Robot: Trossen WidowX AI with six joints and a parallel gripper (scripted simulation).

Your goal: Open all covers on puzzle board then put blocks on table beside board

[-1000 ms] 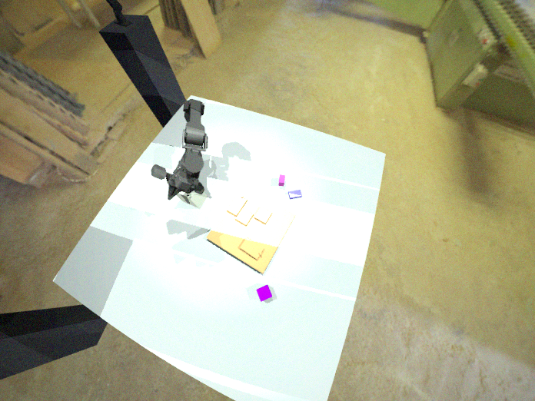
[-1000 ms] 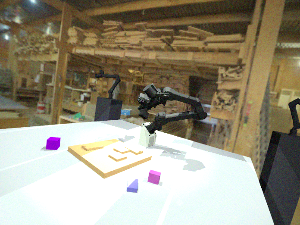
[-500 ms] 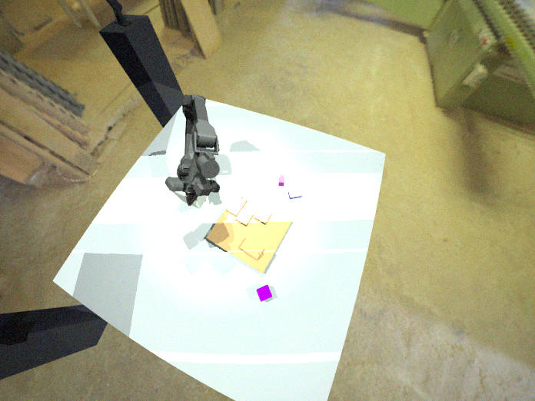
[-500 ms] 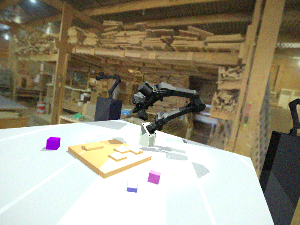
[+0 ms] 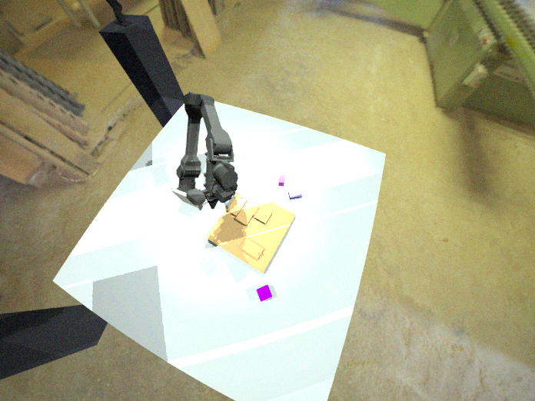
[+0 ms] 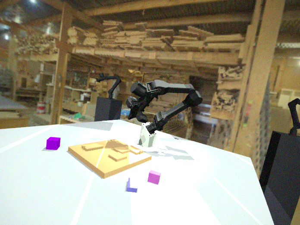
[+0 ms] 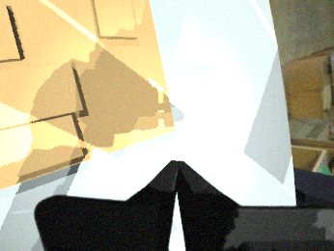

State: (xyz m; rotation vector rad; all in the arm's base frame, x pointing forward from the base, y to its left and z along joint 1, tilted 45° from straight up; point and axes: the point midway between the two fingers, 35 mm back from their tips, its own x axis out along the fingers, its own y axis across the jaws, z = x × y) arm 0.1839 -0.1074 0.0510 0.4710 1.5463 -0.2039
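The orange-yellow puzzle board (image 5: 276,235) (image 6: 101,168) (image 7: 58,43) lies flat. Several raised covers of the same colour sit on it, among them one (image 5: 254,249) (image 6: 92,147) apart from the others and one (image 5: 263,214) (image 6: 117,157) in a cluster; I cannot make out well openings. A purple block (image 5: 264,293) (image 6: 52,143), a magenta block (image 5: 281,180) (image 6: 153,177) and a blue-violet block (image 5: 295,197) (image 6: 132,190), its top washed out by glare, rest on the table, clear of the board. My gripper (image 7: 177,166) is shut, with nothing between its fingertips, raised near the board's arm-side edge.
The white table (image 5: 302,336) (image 6: 181,205) carries bright glare and shadows; the arm's shadow falls across part of the board. The pale arm base (image 6: 147,138) stands behind the board in the exterior view. Dark pedestals (image 5: 142,64) (image 6: 107,108) stand beyond the table.
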